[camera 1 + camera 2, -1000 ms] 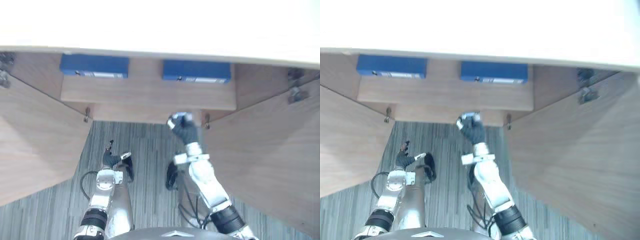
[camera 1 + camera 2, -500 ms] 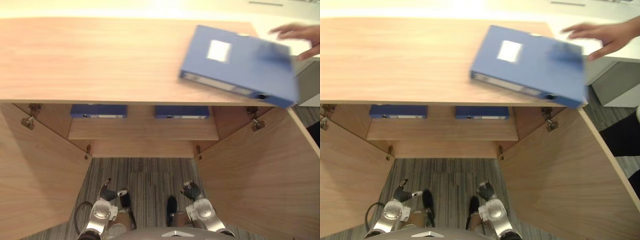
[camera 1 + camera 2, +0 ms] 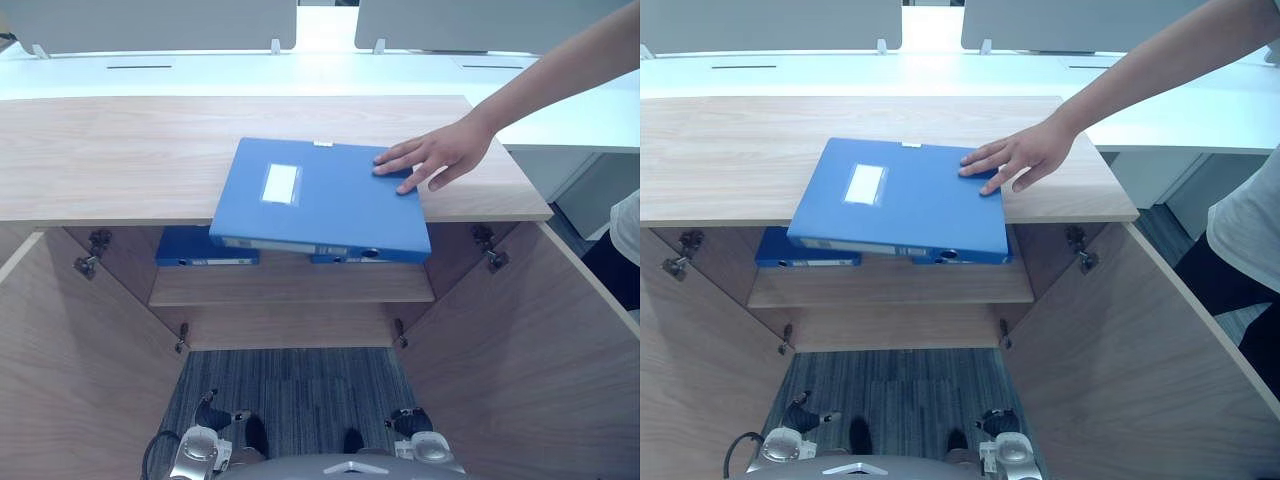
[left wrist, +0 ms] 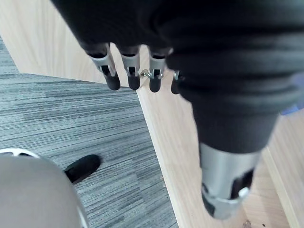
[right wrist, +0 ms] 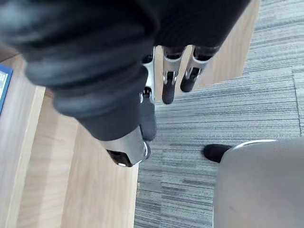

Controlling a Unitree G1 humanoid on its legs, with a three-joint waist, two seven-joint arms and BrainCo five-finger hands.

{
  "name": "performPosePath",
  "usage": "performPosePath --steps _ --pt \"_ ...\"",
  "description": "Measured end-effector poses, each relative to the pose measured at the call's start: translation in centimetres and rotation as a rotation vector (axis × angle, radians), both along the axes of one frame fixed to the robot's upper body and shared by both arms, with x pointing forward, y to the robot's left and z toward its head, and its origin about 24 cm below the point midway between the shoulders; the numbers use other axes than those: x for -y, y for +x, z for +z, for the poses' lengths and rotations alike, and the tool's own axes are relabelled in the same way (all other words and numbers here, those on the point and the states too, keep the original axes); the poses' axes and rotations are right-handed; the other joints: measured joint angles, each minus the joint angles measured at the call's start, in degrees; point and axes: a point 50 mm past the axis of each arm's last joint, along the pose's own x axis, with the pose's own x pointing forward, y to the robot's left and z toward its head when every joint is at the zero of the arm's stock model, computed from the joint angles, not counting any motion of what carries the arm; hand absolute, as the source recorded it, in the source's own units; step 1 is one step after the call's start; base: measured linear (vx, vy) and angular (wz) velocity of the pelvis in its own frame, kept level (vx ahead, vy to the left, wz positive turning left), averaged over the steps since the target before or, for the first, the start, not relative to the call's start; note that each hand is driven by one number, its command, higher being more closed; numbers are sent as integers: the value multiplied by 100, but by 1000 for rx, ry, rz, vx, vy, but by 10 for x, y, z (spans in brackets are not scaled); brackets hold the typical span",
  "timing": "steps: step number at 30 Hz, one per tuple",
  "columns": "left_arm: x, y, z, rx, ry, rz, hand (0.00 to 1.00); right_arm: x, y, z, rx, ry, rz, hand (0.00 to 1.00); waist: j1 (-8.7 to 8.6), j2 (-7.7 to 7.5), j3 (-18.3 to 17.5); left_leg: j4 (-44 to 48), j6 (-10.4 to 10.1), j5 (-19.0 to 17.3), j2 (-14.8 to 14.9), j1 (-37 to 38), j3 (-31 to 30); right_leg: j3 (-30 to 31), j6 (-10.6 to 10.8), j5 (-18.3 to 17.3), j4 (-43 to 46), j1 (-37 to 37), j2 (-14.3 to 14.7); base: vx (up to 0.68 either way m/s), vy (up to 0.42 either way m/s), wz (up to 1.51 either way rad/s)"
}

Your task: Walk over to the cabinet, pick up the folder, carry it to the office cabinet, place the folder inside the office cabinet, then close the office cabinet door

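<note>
A blue folder (image 3: 318, 200) with a white label lies flat on the wooden top of the cabinet (image 3: 120, 160), its front edge over the rim. A person's hand (image 3: 432, 160) rests on its far right corner. Two more blue folders (image 3: 205, 248) lie on the shelf inside, partly hidden under the top one. My left hand (image 3: 210, 413) hangs low above the carpet, fingers (image 4: 130, 71) straight and empty. My right hand (image 3: 408, 420) hangs low on the other side, fingers (image 5: 168, 83) straight and empty. Both hands are far below the folder.
Both cabinet doors stand open: the left door (image 3: 70, 370) and the right door (image 3: 540, 370) flank me. Grey striped carpet (image 3: 300, 390) lies between them. The person's arm (image 3: 560, 70) reaches in from the right. A white desk (image 3: 200, 70) runs behind the cabinet.
The view has tilted up to the cabinet top. The person has slid the blue folder left to the middle. My right hand has dropped from the shelf and uncurled.
</note>
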Motion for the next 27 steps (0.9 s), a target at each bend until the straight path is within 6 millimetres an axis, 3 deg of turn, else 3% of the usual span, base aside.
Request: performPosePath --steps 5,20,23,27 --pt "0 -3 -1 -9 0 2 0 3 -7 -3 -28 22 -98 0 -24 -14 -24 -1 15 -52 -95 211 -11 27 19 -13 -29 238 -74 41 38 3" --pt "0 -3 0 9 -15 77 0 7 -13 -6 -52 25 -150 0 -25 -22 -19 -1 -16 -186 -144 638 -13 22 20 -102 -97 683 -112 34 6 -1" --pt "-2 6 9 90 -11 114 0 7 -14 -6 -53 16 -151 0 -21 -22 -17 -1 -18 -205 -143 679 -16 14 20 -105 -95 728 -113 0 3 1" --pt "-17 38 42 317 22 178 0 8 -15 -5 -53 -6 -142 0 10 -20 -16 -1 -21 -218 -144 792 -58 -23 9 -143 -76 853 -117 -4 6 5"
